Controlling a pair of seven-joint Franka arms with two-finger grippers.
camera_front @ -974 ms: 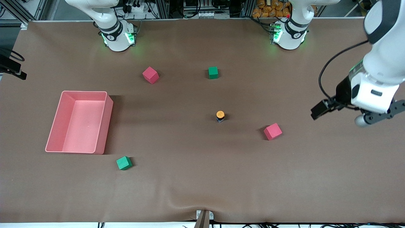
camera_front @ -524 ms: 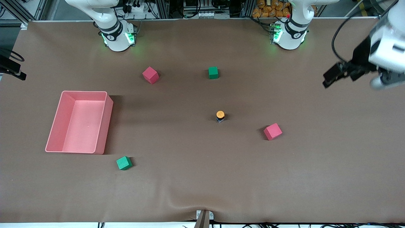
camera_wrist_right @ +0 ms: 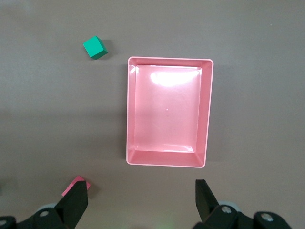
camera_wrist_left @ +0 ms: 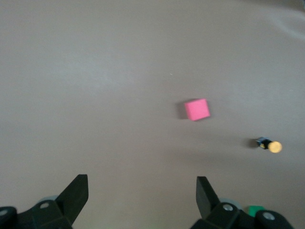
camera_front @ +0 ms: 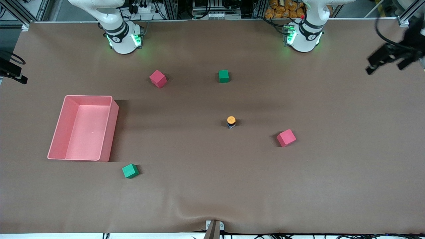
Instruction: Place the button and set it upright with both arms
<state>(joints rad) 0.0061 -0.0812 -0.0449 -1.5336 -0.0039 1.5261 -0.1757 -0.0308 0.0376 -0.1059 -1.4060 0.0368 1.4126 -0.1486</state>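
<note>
The button stands upright in the middle of the table, orange cap up on its short black body. It also shows in the left wrist view. My left gripper is open and empty, high over bare table at the left arm's end, well apart from the button. The left arm's dark gripper shows in the front view, at its edge. My right gripper is open and empty, above the table beside the pink bin. It shows at the left edge of the front view.
A pink cube lies near the button, toward the left arm's end. A green cube and another pink cube lie nearer the bases. The pink bin and a green cube are toward the right arm's end.
My left arm has risen and swung away toward its base's edge of the table, nearly out of the front view. The button and cubes have not moved.
</note>
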